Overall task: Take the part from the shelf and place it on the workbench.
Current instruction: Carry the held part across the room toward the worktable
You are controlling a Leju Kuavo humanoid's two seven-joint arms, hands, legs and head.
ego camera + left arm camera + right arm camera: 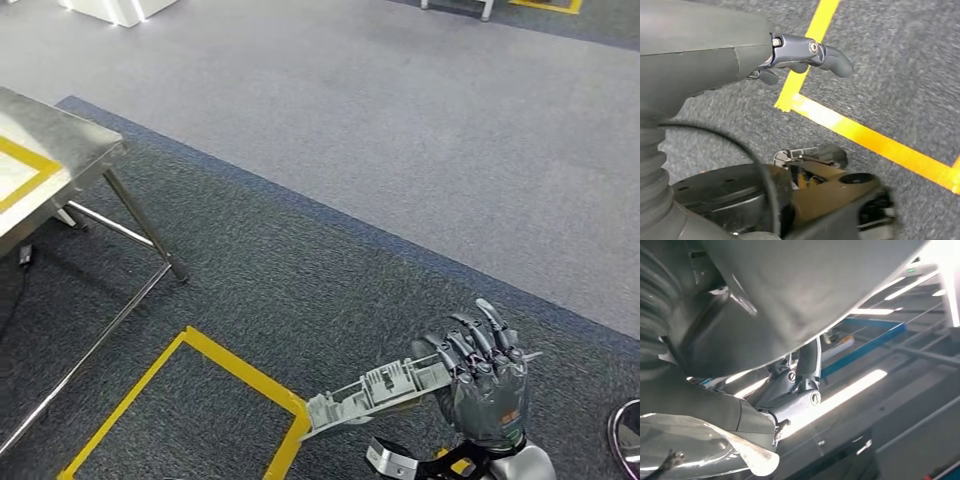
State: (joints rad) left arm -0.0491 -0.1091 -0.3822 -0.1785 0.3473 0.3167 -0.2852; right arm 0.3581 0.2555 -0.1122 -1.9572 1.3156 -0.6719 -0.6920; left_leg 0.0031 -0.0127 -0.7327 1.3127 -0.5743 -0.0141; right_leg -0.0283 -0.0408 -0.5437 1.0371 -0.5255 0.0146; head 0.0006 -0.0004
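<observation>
Fingers [474, 338] of the right hand [483, 385] are curled tightly around one end of the part [381, 388], a long, flat, pale grey piece with ribbed pockets moulded along its length. The part sticks out sideways from the hand toward the robot's left, sloping slightly down, and its free end hangs in the air above a corner of the yellow floor tape [241, 372]; only the hand touches it. The right wrist view looks upward along the hand [798, 390], with the thumb bent against a broad pale surface that is most likely the part, and bright ceiling lights [851, 390] and a blue beam [870, 342] behind it. The left hand [806, 52] hangs low over the dark grey carpet [900, 65], close above a corner of the yellow tape [851, 130]. Its visible fingers [836, 59] are partly bent inward and hold nothing, touching nothing that can be seen. In the head view the bench [53, 150], a steel-topped table with slanted legs and a yellow-edged marking on its surface, stands at the far left, well apart from the part. A lighter grey strip of floor [423, 120] runs beyond the dark carpet.
</observation>
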